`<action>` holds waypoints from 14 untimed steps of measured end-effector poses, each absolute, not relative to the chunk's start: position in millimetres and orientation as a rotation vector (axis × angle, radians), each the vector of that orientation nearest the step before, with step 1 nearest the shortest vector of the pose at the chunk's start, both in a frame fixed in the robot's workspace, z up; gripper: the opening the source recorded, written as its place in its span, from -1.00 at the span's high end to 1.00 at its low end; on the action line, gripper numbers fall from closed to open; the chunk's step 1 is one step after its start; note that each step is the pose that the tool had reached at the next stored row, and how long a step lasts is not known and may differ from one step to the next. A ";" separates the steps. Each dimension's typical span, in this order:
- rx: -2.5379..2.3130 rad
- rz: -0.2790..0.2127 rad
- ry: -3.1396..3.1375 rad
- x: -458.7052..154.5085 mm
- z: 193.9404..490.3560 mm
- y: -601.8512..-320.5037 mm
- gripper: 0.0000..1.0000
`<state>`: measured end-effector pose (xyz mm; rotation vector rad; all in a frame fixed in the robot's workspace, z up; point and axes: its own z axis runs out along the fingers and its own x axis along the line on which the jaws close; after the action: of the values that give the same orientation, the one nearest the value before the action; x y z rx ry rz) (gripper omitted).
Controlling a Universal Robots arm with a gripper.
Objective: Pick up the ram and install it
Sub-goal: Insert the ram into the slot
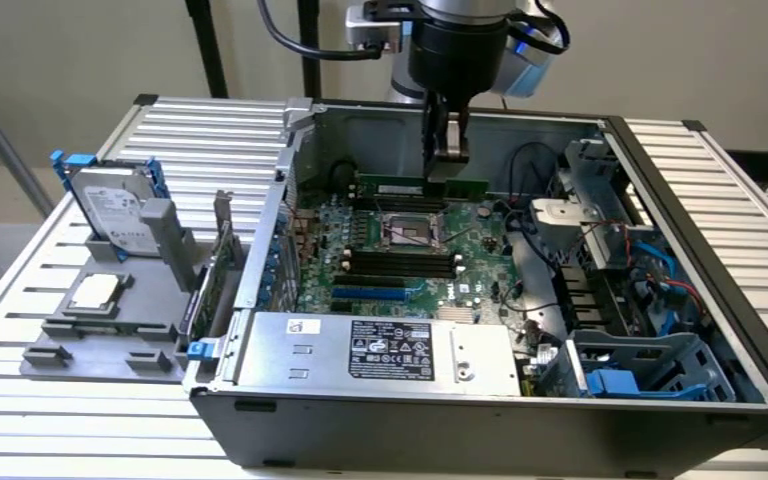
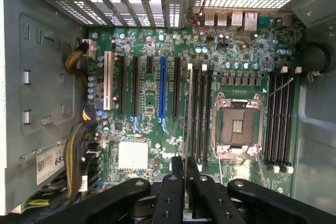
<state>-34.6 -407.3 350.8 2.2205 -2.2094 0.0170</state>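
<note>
Exterior view: end effector [image 1: 446, 155] pinching the ram [image 1: 391, 186] above the motherboard [image 1: 324, 285]; wrist view shows black slots [image 2: 202, 114] beneath.

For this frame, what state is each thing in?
gripper, shut on the ram
ram, held level, not in a slot
memory slots, all empty
processor socket, empty
computer case, side open
hard drive, standing upright
</note>
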 end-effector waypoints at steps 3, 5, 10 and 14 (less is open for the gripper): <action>2.221 0.017 -2.209 -38.1 345.3 -407.3 0.73; 2.221 0.017 -2.210 -40.7 341.7 -407.3 0.73; 2.221 0.018 -2.210 -42.4 332.6 -407.2 0.73; 2.221 0.018 -2.210 -42.5 325.3 -407.2 0.73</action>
<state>-42.5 -407.2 325.3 2.2214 -2.2101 0.0184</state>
